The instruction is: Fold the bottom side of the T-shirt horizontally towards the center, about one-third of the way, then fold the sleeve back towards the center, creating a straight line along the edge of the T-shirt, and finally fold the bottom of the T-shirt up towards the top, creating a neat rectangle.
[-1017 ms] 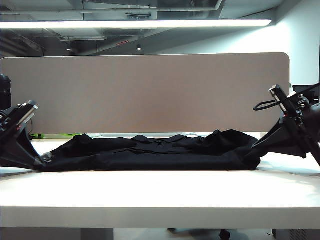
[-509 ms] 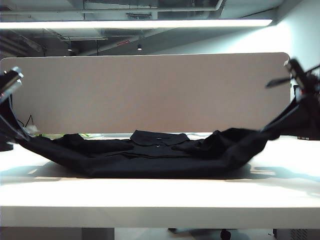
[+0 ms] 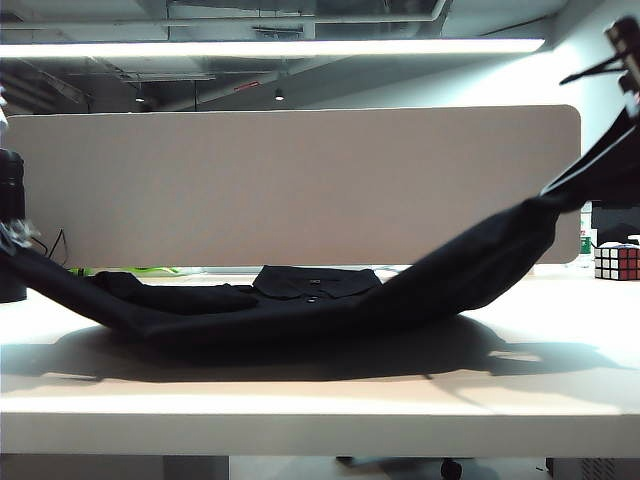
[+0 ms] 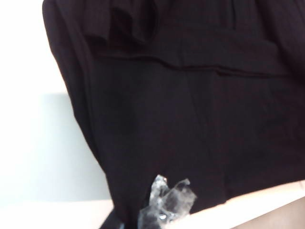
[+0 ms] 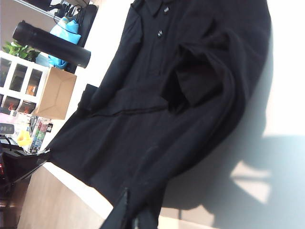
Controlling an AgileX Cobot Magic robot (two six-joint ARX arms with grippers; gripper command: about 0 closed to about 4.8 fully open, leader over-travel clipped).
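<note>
Item: T-shirt, black, collared, on the white table.
Change: both ends now hoisted off the tabletop, right higher; middle sags, collar flat. Final fold apparently starting.
Left gripper, right gripper: jaws pressed together, each seemingly pinching cloth.

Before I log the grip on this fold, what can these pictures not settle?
- Right gripper: cut off by the exterior view's edge; in its wrist view the T-shirt covers the fingertips.
- Left gripper: a blur at the exterior view's edge; its wrist view shows only a shiny tip against cloth.
- The bottom of the T-shirt: black on black, with shadow below; its exact line is unreadable.
</note>
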